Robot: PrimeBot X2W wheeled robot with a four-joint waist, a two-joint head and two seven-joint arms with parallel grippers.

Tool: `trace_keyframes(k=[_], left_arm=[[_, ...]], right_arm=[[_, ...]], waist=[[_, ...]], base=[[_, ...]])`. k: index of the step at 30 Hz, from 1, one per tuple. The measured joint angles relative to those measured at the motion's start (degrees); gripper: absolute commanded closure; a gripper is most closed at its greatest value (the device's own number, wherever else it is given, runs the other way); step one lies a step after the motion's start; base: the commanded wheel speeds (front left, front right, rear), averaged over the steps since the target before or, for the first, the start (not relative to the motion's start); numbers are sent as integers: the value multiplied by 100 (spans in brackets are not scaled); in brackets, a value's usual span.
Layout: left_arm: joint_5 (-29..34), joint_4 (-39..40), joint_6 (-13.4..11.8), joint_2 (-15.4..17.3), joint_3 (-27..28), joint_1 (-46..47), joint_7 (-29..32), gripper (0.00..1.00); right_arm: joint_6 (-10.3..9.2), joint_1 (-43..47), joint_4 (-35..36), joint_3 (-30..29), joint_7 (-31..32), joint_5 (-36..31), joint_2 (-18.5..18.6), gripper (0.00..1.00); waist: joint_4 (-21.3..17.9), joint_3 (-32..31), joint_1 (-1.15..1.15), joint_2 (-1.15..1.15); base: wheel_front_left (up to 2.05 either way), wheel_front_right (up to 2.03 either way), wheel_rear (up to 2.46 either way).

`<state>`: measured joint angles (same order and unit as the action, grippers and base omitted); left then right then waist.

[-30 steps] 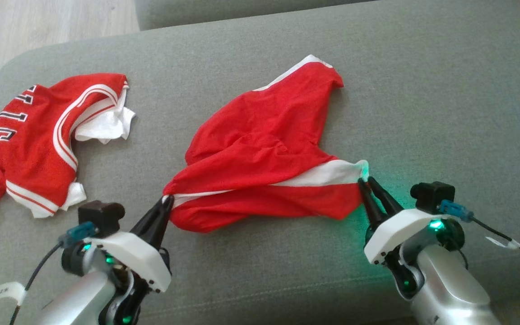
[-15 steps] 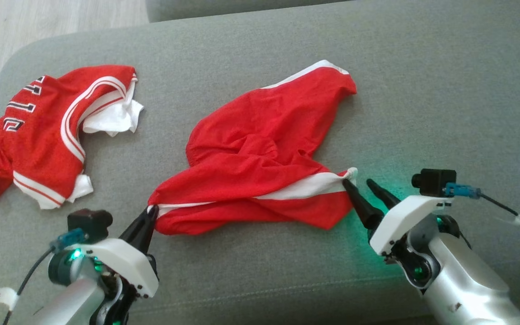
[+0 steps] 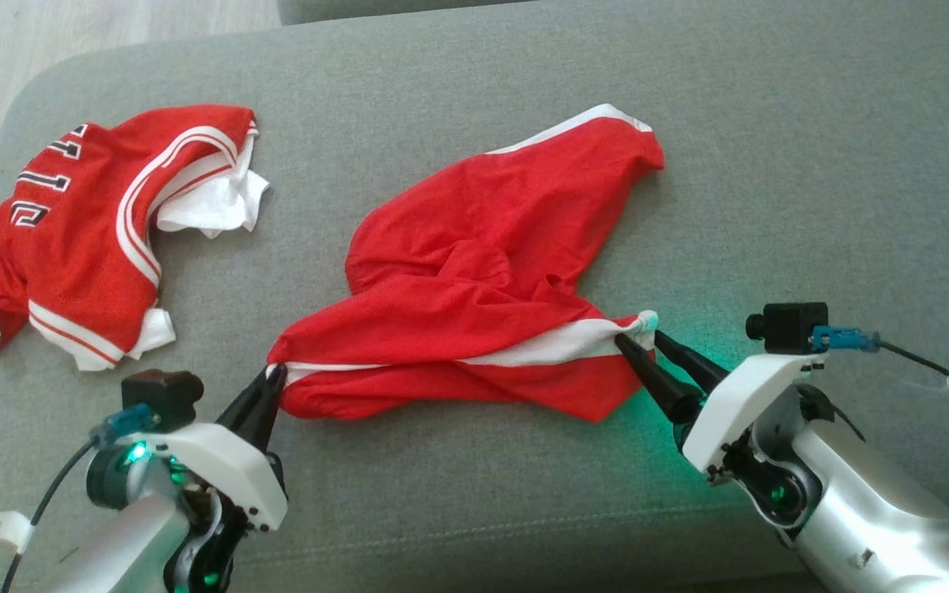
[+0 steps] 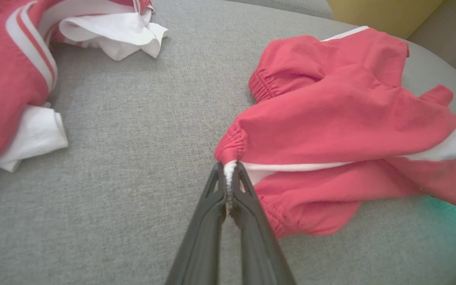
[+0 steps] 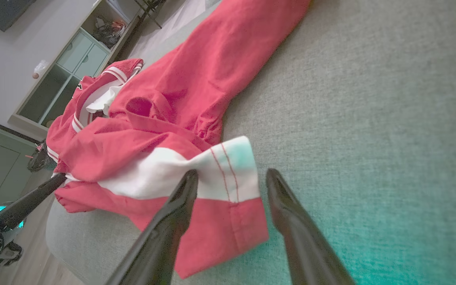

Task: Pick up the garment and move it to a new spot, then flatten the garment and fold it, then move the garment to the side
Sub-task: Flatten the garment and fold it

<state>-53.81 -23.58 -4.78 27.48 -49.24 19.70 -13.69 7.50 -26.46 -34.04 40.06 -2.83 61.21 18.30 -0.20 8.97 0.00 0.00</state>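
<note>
On the grey sofa (image 3: 474, 82), red shorts (image 3: 474, 272) lie crosswise; left claw (image 3: 274, 375) grips them, right claw (image 3: 638, 336) released.

A grey cushion (image 3: 771, 165) bears red shorts (image 3: 483, 272) and, apart, a red jersey (image 3: 79, 247).

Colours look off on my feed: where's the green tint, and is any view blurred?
Head view: green glow on the sofa cushion beside the right end effector. Right wrist view: teal cast on the cushion and the white band of the red shorts. Left wrist view: sharp, teal at lower right.
</note>
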Motion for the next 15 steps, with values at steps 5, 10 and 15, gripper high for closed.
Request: trace_keyframes(k=[5, 10, 15], left_arm=[[3, -52, 30, -8, -5, 4, 0, 100], [3, -80, 32, -14, -13, 5, 0, 100], [0, -44, 35, -15, 16, 7, -2, 100]], right_arm=[[0, -110, 40, 259, -113, 255, 71, 59], [0, -148, 56, 575, -231, 498, 193, 100], [0, -260, 174, 843, -552, 592, 370, 100]], waist=[[19, -19, 0, 0], [25, -48, 0, 0], [10, -106, 0, 0]], base=[[0, 0, 0], [0, 0, 0], [0, 0, 0]])
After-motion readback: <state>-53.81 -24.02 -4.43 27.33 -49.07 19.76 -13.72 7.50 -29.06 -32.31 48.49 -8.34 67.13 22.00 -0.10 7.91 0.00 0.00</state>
